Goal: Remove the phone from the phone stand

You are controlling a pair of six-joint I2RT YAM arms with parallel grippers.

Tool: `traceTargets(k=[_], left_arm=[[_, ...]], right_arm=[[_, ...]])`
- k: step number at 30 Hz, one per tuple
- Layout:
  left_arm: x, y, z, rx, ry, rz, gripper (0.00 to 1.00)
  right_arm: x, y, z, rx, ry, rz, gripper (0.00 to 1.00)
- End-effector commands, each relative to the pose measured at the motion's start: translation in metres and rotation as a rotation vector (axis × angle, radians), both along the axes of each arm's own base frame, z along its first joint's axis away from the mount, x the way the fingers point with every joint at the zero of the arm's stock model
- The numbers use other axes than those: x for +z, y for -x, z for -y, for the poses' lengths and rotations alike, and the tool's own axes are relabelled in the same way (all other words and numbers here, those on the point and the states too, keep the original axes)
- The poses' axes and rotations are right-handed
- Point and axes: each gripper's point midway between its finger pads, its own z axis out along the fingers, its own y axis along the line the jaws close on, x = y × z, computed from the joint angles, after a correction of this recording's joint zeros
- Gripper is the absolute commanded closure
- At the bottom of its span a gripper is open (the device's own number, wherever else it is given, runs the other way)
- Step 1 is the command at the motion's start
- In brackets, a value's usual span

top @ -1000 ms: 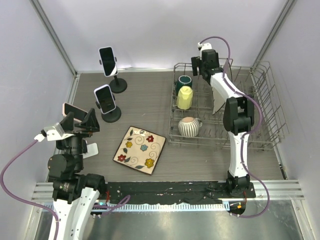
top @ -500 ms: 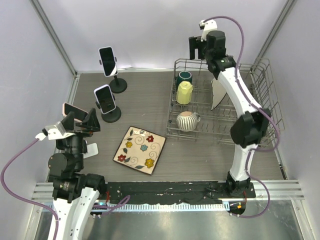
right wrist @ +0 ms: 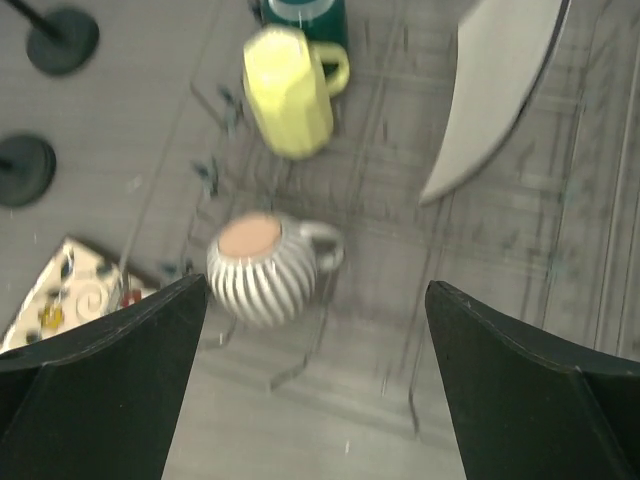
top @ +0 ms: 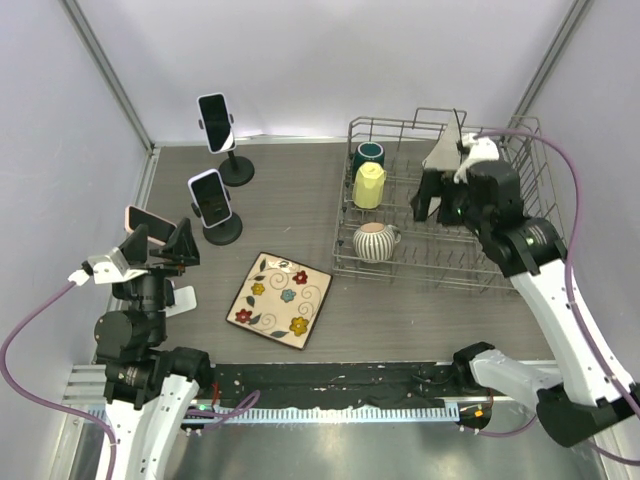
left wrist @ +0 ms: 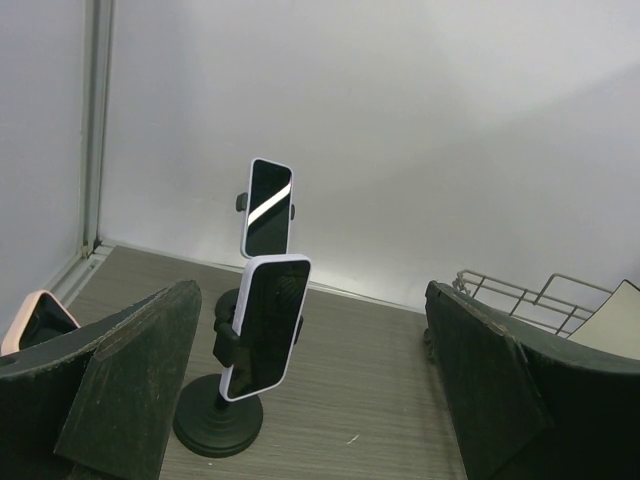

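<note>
Two white-cased phones stand clamped upright on black round-based stands at the back left: the near phone (top: 210,197) (left wrist: 265,325) and the far phone (top: 216,122) (left wrist: 268,207). A third, pink-cased phone (top: 145,218) (left wrist: 38,320) shows just left of my left gripper; what holds it is hidden. My left gripper (top: 160,245) (left wrist: 320,400) is open and empty, a little short of the near phone and facing it. My right gripper (top: 438,205) (right wrist: 320,400) is open and empty above the wire dish rack (top: 540,215).
The rack holds a striped mug (top: 377,243) (right wrist: 262,268), a yellow mug (top: 368,187) (right wrist: 290,90), a teal mug (top: 368,156) and a white plate (right wrist: 500,90). A square floral plate (top: 280,298) lies on the table in front of the phone stands.
My right arm has swung from the rack's back edge up, forward and to the right, over the middle of the rack. The left arm and the phones have not moved.
</note>
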Motion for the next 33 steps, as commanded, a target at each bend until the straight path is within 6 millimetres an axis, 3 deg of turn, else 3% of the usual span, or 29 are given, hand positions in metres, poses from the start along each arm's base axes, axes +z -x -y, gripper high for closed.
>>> traceTargets(k=[1,2,5,7,11,20,33], left_arm=[[0.01,0.004,-0.001,0.001,0.009,0.023,0.0],[0.01,0.003,-0.001,0.0,0.007,0.022,0.0],[0.009,0.002,-0.001,0.005,0.005,0.012,0.0],[0.007,0.0,-0.001,0.006,0.004,0.003,0.0],[0.004,-0.004,0.0,0.006,-0.003,-0.015,0.0],[0.003,-0.005,0.0,0.008,-0.006,-0.018,0.0],[0.004,-0.002,0.002,-0.004,-0.003,-0.008,0.0]], right_arm=[[-0.046,0.068,0.007,-0.013,-0.061,-0.251,0.04],[-0.062,0.085,0.009,-0.002,-0.055,-0.329,0.04],[-0.082,0.117,0.014,-0.015,-0.075,-0.433,0.04],[-0.089,0.129,0.015,-0.022,-0.088,-0.463,0.04],[-0.12,0.146,0.021,-0.098,-0.114,-0.557,0.04],[-0.157,0.109,0.039,-0.305,-0.149,-0.429,0.04],[-0.164,0.054,0.093,-0.532,-0.108,-0.226,0.04]])
